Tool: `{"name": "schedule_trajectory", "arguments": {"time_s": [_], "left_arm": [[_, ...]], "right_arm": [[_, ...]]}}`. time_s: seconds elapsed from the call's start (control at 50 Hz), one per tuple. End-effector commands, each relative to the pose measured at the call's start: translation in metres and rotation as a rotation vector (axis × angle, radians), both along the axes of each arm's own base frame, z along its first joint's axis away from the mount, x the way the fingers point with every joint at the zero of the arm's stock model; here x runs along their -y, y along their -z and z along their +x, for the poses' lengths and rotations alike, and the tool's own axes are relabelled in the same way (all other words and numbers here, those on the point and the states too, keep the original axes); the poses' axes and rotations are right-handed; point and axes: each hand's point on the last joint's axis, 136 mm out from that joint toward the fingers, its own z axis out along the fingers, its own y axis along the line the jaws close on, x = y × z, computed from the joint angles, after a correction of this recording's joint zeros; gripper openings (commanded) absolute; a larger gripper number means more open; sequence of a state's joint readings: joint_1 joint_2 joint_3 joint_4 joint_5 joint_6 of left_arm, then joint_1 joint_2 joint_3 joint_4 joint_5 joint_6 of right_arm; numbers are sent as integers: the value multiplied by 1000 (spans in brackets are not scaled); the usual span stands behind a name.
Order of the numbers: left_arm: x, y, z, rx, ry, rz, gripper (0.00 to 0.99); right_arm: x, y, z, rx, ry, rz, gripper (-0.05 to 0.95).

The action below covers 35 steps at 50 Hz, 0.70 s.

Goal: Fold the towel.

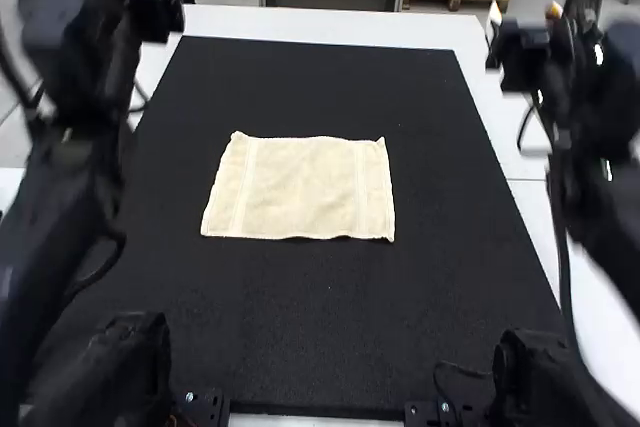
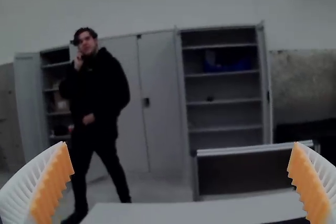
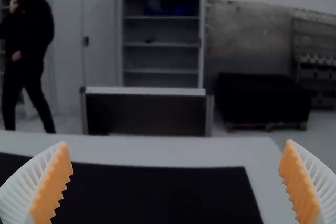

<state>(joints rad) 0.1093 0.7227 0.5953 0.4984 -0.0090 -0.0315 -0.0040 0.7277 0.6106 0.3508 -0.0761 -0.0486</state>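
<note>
In the high view, your towel lies spread flat on the black mat, a little toward eleven o'clock from its middle. No fold shows, so you look to be at the start, with all the folding left. In the left wrist view, your left end effector is wide open, holding nothing. In the right wrist view, your right end effector, well off toward the towel's two o'clock, is equally wide and empty.
</note>
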Motion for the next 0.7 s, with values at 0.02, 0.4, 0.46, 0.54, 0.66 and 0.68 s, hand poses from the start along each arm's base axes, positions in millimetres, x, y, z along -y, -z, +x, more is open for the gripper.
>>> {"name": "schedule_trajectory", "arguments": {"time_s": [0.02, 0.4, 0.46, 0.54, 0.66, 0.68], "left_arm": [[-17, 29, 51, -92, -38, -133, 956], [-24, 189, 133, -512, -65, -99, 959], [-19, 211, 135, -567, -41, -63, 959], [-15, 236, 137, -634, -12, -21, 959], [-2, 276, 141, -741, 85, -33, 959], [-1, 280, 142, -751, 98, -38, 959]], "right_arm": [[23, 21, 57, -129, 62, 127, 905], [103, 144, 133, -324, 315, 96, 902], [88, 168, 140, -391, 244, 60, 902], [67, 204, 141, -499, 181, 19, 910], [34, 226, 141, -552, 102, -26, 910], [30, 229, 141, -556, 90, -36, 908]]}}
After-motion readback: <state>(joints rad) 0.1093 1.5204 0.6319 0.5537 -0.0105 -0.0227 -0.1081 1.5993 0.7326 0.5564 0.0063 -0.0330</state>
